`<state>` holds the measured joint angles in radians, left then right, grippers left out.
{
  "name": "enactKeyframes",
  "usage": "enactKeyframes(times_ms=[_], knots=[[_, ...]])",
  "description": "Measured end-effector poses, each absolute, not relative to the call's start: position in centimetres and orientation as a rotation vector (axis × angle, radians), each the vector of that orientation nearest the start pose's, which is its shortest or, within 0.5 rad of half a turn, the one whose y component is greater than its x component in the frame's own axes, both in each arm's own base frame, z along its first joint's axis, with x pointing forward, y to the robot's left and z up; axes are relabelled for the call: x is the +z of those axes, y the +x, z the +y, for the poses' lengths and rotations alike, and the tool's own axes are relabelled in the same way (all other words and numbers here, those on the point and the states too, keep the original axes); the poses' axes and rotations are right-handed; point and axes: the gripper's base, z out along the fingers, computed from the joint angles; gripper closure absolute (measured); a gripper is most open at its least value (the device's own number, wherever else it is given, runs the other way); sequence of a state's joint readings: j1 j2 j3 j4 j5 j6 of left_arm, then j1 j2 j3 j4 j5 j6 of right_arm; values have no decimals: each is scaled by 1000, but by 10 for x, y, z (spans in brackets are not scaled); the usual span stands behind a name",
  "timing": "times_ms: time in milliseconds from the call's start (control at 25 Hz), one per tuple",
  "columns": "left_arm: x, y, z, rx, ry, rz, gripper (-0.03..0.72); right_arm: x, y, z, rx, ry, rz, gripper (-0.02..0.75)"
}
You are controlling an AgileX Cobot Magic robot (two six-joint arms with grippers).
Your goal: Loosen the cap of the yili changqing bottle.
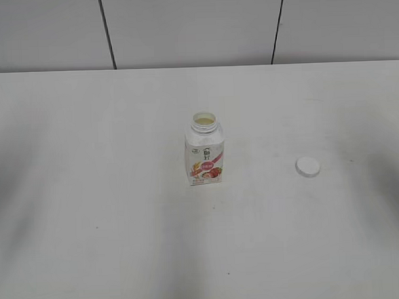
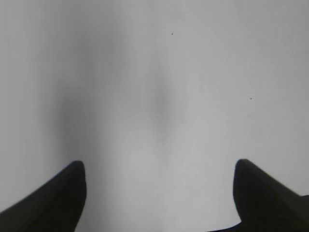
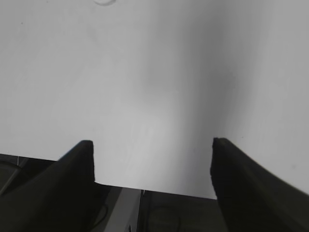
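The yili changqing bottle (image 1: pixel 204 154) stands upright in the middle of the white table (image 1: pixel 89 193), its neck open and uncapped. The white cap (image 1: pixel 307 167) lies flat on the table to the bottle's right, well apart from it. A sliver of the cap's rim shows at the top edge of the right wrist view (image 3: pixel 104 2). Neither gripper shows in the exterior view. My left gripper (image 2: pixel 159 176) is open and empty over bare table. My right gripper (image 3: pixel 152 157) is open and empty above the table's front edge.
A grey panelled wall (image 1: pixel 195 28) runs behind the table's far edge. In the right wrist view the table's near edge (image 3: pixel 145 189) shows, with dark floor and cables below it.
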<state>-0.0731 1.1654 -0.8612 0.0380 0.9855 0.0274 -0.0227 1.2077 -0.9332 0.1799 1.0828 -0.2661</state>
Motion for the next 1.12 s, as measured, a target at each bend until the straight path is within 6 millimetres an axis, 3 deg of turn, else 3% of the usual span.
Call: enactKeyframes(times_ms=[480, 760, 1120], knots=[[260, 117, -8, 2, 139, 2634, 123, 266, 150, 11, 170, -250, 2772, 151], [269, 91, -6, -15, 97, 2556, 123, 260, 112, 12, 153, -251, 2685, 151], [272, 68, -6, -43, 76, 2494, 123, 261, 78, 14, 159, -224, 2592, 151]])
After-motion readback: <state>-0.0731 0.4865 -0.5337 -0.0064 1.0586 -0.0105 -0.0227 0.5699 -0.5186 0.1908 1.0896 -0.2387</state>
